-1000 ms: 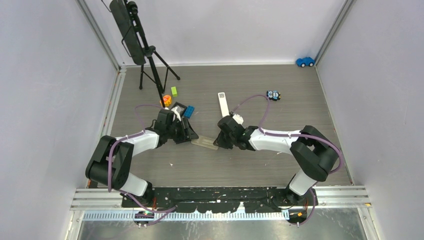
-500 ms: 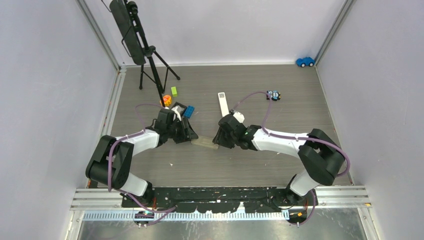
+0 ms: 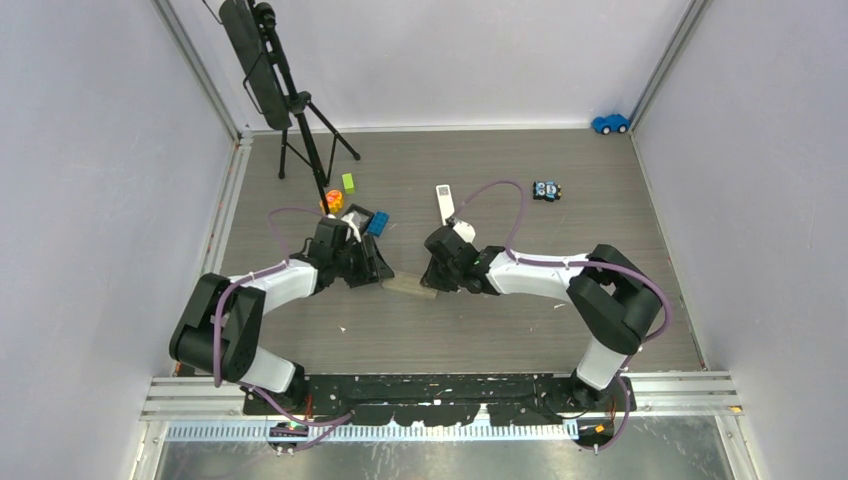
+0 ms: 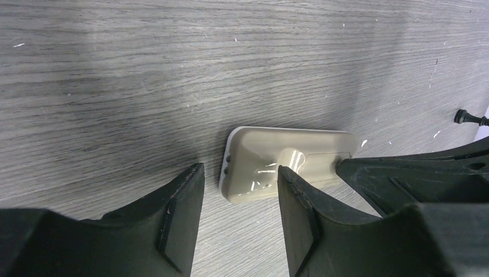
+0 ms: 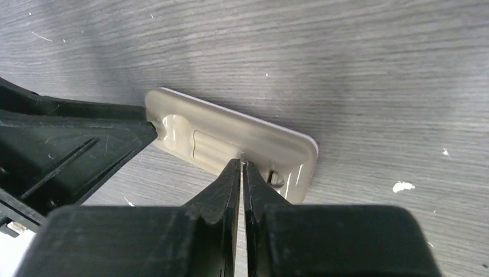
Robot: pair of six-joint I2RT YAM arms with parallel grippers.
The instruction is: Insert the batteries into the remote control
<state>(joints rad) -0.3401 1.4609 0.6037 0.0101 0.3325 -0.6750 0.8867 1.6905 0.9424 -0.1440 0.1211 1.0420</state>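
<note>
Remote control (image 3: 408, 286), back up at frame centre: left gripper (image 4: 239, 173) with jaws parted at its end, right gripper (image 5: 242, 167) pinched closed and empty at the cover seam (image 5: 195, 144); loosely braced, the remote may skid under prying; batteries not discernible.

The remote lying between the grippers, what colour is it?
The flat plastic remote is beige, clearest in the right wrist view.

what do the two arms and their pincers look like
The left arm and right arm share white links, bulky black joints and a looping purple cable each. The left pincer and right pincer are matte black, two wedge fingers tapering to tips.
</note>
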